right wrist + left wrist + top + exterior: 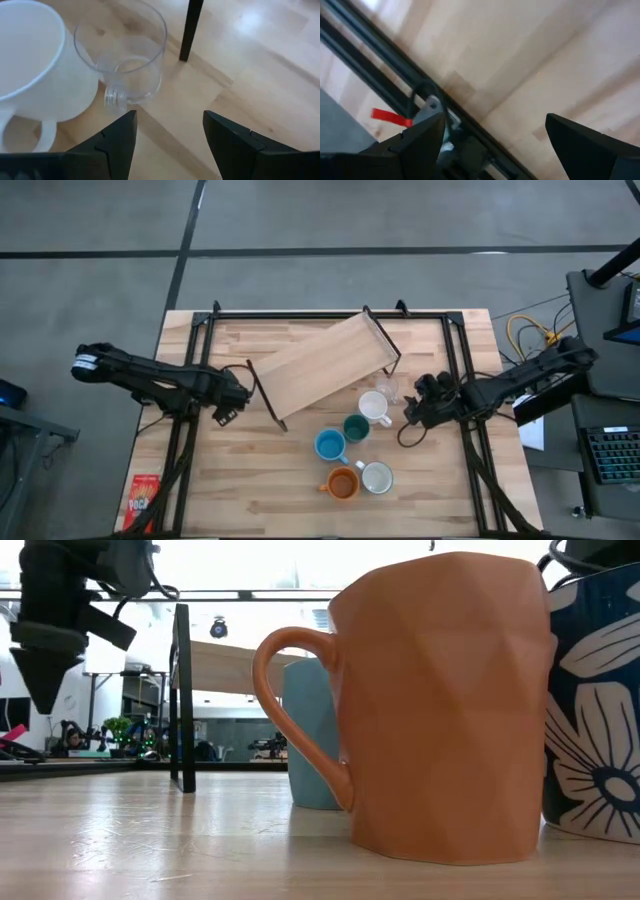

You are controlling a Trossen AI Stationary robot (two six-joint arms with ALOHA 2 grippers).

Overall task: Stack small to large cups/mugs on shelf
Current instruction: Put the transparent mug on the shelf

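Mugs bunched toward the table's front right: white mug (373,407) at the back, teal mug (356,428), blue mug (330,445), pale mug, orange mug nearest the front edge; shelf (325,365) sitting skewed across the table's middle back, bare; clear glass (125,65) touching the white mug; right gripper (412,411) spread, empty, just beside that mug; left gripper (235,397) spread too, empty, near the shelf's left end.

Five mugs (353,448), one clear glass (388,390), one shelf (320,367), two arms.
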